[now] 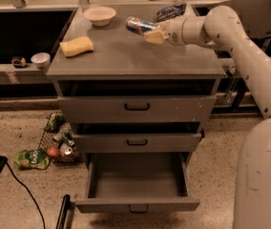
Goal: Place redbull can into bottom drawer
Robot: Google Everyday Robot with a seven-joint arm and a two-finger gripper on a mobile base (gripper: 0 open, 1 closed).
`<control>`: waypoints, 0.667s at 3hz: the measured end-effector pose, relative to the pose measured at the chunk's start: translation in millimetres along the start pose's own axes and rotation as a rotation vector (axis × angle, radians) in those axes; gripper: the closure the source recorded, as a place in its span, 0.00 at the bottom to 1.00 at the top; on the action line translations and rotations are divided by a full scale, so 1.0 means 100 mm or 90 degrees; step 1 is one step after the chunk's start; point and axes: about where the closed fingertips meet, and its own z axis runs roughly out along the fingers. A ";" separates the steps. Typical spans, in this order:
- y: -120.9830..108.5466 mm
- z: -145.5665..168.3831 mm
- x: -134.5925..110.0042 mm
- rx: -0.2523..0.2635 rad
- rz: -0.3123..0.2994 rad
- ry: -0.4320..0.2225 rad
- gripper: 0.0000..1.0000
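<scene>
The redbull can (136,25), blue and silver, lies sideways in my gripper (152,32), lifted a little above the grey cabinet top (126,56) near its back middle. The gripper is shut on the can's right end, and my white arm reaches in from the right. The bottom drawer (138,182) is pulled open below and its grey inside holds nothing. The two upper drawers are closed.
A white bowl (99,15) stands at the back left of the top and a yellow sponge (77,46) lies at the left. A dark blue chip bag (170,12) lies behind the gripper. Litter and a wire rack (54,142) sit on the floor at the left.
</scene>
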 end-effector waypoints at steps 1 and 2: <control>0.20 -0.16 -0.25 -0.034 -0.035 -0.053 1.00; 0.24 -0.12 -0.26 -0.039 -0.043 -0.056 1.00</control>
